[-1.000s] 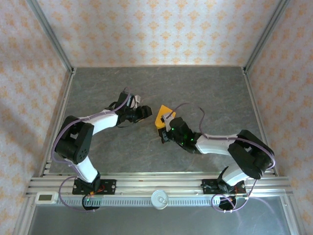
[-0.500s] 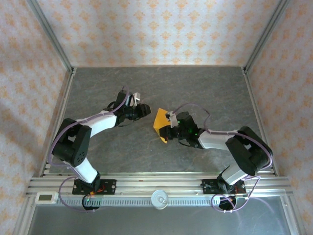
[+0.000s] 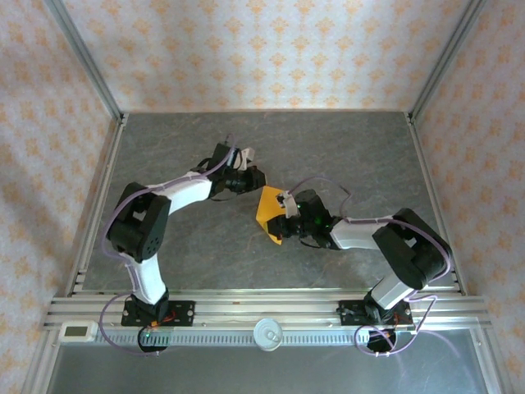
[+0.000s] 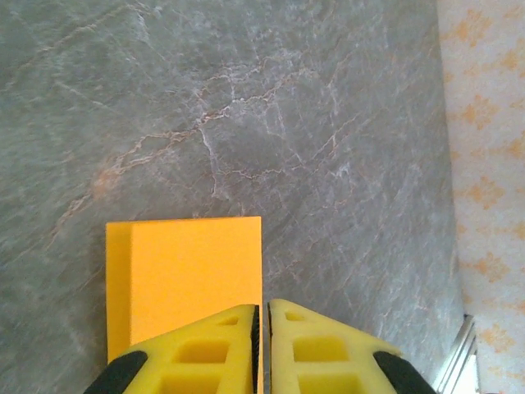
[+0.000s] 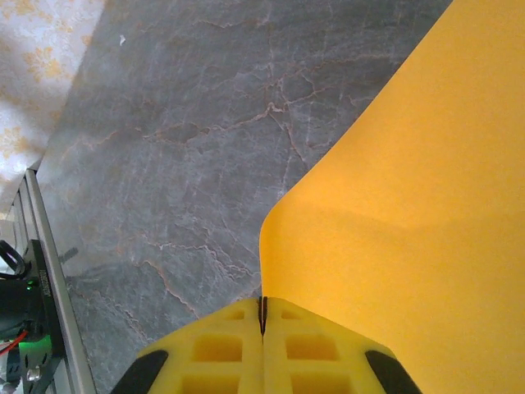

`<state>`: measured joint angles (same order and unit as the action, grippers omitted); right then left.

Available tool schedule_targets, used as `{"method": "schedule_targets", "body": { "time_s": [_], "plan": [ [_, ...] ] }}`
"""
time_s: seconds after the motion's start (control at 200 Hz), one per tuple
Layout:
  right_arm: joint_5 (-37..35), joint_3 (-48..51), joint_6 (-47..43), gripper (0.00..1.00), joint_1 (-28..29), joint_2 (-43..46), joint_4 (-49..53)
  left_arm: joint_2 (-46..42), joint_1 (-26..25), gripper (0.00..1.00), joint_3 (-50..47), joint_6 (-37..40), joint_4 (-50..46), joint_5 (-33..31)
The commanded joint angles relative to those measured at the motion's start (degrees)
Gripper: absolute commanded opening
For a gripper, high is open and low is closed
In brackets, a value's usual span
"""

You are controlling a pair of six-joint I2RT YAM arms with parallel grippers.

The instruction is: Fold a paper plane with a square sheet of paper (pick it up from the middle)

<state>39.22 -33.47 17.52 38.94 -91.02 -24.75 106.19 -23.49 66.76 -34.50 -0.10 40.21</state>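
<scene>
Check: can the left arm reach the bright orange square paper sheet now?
Likely yes: the left pincer sits at the edge of the bright orange paper sheet, nothing between; the right pincer grips another side.

A robot lab test cell: grey marbled table (image 3: 361,148) boxed by aluminium frame rails (image 3: 262,308) and wallpapered panels (image 3: 271,49).

Bright, even light across my cameras; faint soft shadows on the table (image 3: 344,148); left wrist view's left edge slightly blurred.

Smooth matt orange sheet of paper (image 4: 193,275), veined grey stone-look table (image 4: 287,98)
</scene>
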Motion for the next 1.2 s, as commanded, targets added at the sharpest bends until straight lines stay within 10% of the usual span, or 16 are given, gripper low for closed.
{"method": "schedule_targets", "body": {
  "time_s": [0.0, 1.196],
  "plan": [
    [0.00, 0.08, -0.66, 0.00, -0.27, -0.86, 0.51, 3.04, -1.74, 0.12, 5.03, 3.30, -6.46, 0.34],
    [-8.11, -5.56, -3.67, 0.00, -2.44, -4.06, 8.00, 16.31, -4.02, 0.07, 11.02, 9.63, -16.07, -9.13]
  ]
}}
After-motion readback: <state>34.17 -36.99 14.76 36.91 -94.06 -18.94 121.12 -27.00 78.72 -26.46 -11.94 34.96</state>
